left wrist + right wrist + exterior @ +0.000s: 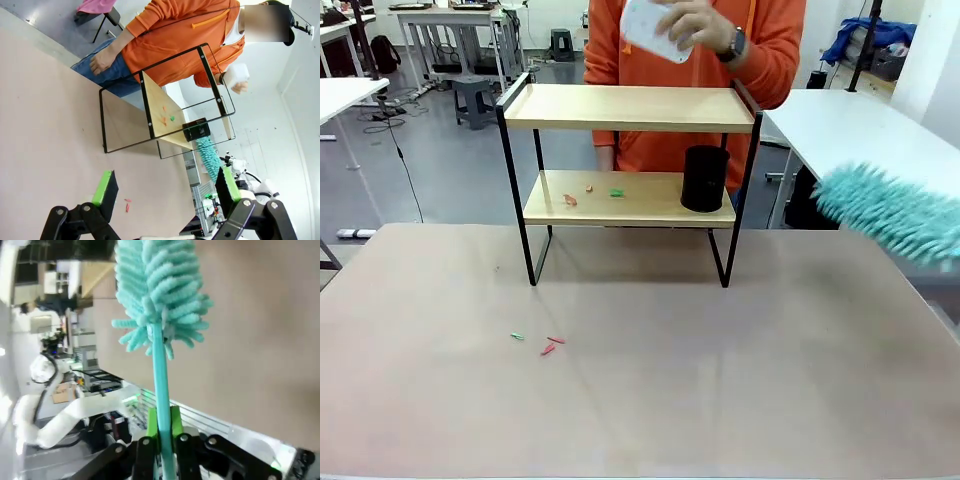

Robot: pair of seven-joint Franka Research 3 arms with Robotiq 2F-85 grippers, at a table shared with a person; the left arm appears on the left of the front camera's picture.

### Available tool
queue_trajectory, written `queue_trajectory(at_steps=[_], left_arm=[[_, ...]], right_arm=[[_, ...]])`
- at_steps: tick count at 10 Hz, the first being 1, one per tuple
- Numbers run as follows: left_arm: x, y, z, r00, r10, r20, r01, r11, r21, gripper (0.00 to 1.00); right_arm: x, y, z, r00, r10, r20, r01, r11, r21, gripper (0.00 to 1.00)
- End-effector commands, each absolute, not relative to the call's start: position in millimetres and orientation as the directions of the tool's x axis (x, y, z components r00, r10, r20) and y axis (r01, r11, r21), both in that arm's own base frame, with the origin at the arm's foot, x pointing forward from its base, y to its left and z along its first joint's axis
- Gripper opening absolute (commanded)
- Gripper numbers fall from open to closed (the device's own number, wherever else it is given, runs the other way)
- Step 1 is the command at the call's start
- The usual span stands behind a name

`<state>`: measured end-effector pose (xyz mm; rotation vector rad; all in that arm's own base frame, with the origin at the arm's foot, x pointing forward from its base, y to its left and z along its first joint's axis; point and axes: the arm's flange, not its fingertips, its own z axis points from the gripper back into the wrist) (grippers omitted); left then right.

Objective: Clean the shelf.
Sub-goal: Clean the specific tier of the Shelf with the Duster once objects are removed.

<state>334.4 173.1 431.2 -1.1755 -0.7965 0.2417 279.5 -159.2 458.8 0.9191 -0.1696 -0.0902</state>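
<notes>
Shelf [630, 108] upright, long axis left-right, pale boards, black frame. My right claw [161, 422] grips duster [157, 285]; left claw [165, 187] wide.

The shelf [630, 108], two light wooden boards in a black frame, stands upright far back on the table [720, 390].
</notes>
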Motion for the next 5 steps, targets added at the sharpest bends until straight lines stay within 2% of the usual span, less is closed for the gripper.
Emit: queue_trajectory(at_steps=[1, 5], left_arm=[[334.6, 172.9, 432.9, 0.701, 0.562, 0.439, 0.244, 0.39, -0.888, 1.0], [334.6, 172.9, 432.9, 0.701, 0.562, 0.439, 0.244, 0.39, -0.888, 1.0]], right_arm=[[256.1, -183.9, 478.4, 0.976, -0.172, 0.133, -0.015, 0.556, 0.831, 0.13], [256.1, -183.9, 478.4, 0.976, -0.172, 0.133, -0.015, 0.556, 0.831, 0.13]])
